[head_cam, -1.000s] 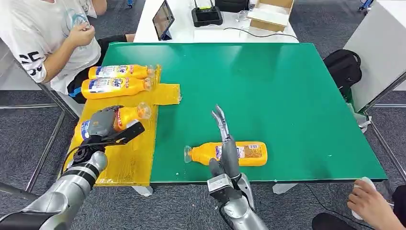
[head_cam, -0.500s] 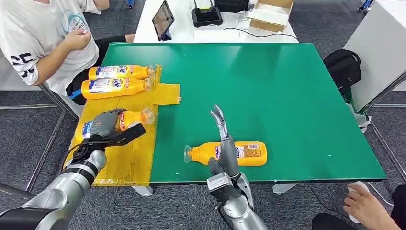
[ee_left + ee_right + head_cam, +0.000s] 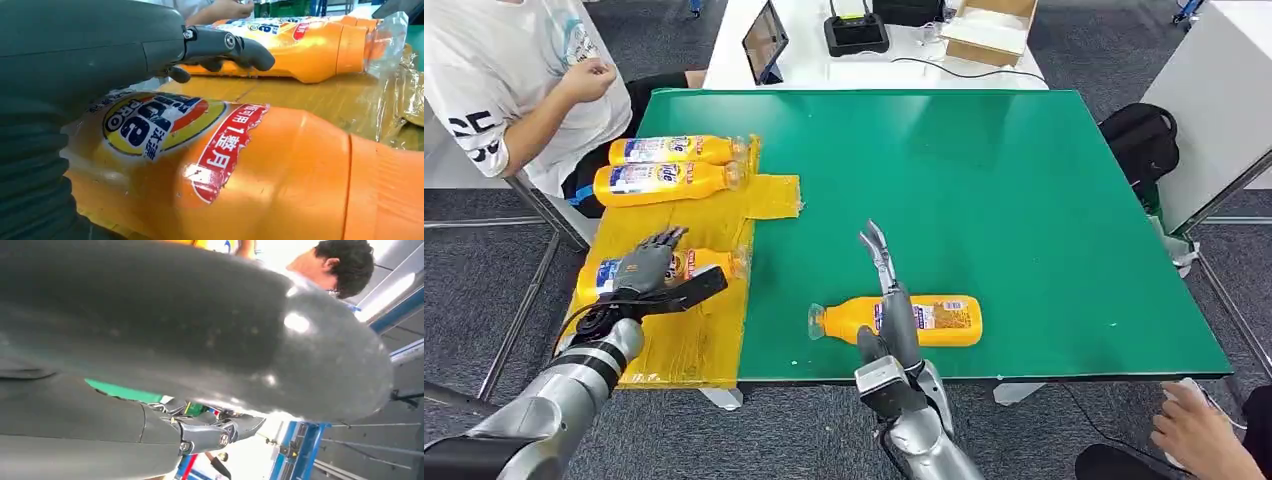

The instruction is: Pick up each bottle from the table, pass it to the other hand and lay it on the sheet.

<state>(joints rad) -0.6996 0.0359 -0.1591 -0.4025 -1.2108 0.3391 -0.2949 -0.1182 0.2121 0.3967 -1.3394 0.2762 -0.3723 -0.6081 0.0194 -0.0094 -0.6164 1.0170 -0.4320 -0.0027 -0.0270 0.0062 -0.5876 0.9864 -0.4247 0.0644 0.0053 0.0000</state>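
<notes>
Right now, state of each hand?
Left hand: open, fingers spread over the orange plastic bottle lying on the yellow sheet.
Right hand: open, fingers straight, holding nothing.

My left arm reaches in from the lower left, and my left hand (image 3: 649, 272) hovers with its fingers (image 3: 235, 47) spread and extended, gripping nothing. My right arm rises from the bottom centre, and my right hand (image 3: 889, 290) stands edge-on with fingers straight, pointing forward and slightly apart at the tips. It grips nothing either. In the right wrist view its thumb (image 3: 200, 340) looms close.
</notes>
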